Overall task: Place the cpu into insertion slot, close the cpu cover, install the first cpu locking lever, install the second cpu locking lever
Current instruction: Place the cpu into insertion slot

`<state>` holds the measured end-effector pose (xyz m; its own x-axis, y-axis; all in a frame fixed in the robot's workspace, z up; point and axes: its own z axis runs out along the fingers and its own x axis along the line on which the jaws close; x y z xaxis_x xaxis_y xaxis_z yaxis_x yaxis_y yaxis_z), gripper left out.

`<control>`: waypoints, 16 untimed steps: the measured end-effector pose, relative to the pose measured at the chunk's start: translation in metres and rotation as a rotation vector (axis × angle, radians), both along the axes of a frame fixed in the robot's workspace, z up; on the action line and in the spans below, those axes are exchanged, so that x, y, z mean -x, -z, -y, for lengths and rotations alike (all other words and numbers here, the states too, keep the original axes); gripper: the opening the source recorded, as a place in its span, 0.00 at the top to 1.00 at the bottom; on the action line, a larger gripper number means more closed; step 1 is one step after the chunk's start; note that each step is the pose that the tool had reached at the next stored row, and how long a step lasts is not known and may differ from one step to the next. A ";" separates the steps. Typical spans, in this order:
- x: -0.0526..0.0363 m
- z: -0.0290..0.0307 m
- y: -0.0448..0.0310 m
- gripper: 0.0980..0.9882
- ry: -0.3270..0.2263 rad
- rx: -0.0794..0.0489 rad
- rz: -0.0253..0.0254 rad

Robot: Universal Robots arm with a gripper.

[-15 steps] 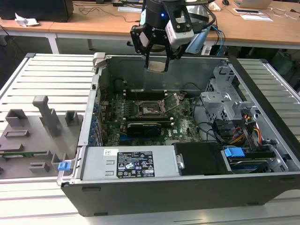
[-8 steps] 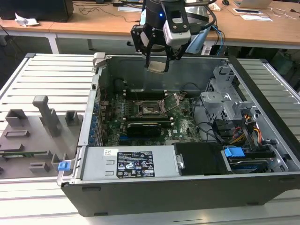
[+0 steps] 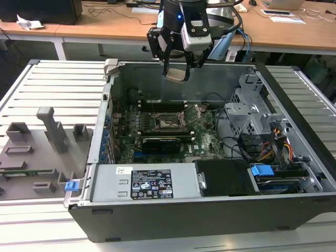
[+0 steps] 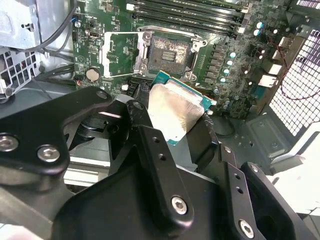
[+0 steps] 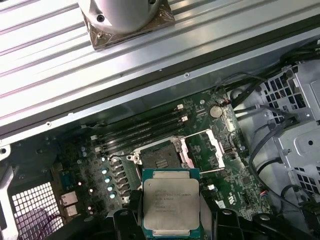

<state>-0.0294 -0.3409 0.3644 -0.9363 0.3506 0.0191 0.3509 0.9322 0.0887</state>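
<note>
My gripper (image 3: 176, 72) hangs above the inside of the open computer case, shut on the cpu (image 5: 170, 201), a flat square chip with a pale silver top and green rim. In both wrist views the black fingers (image 4: 141, 121) clamp the cpu (image 4: 175, 111) by its two sides. Well below it on the green motherboard lies the empty insertion slot (image 3: 168, 122) (image 4: 170, 50) (image 5: 160, 160). The cpu cover (image 4: 116, 53) (image 5: 215, 147), a thin metal frame, is swung open beside the slot. A thin locking lever (image 3: 198, 112) stands raised next to the slot.
The case (image 3: 113, 113) has tall metal walls around the motherboard. A grey power supply (image 3: 147, 181) fills its front, and a drive cage with cables (image 3: 252, 113) fills the exterior view's right. Memory slots (image 5: 142, 131) run behind the slot. A grey fixture tray (image 3: 37, 152) lies outside the case.
</note>
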 end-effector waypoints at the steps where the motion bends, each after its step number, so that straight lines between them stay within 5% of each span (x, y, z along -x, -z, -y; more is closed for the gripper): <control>1: 0.0000 -0.0001 0.0000 0.50 0.005 0.000 0.0000; 16: -0.0001 -0.0005 0.0003 0.50 0.079 0.002 -0.0001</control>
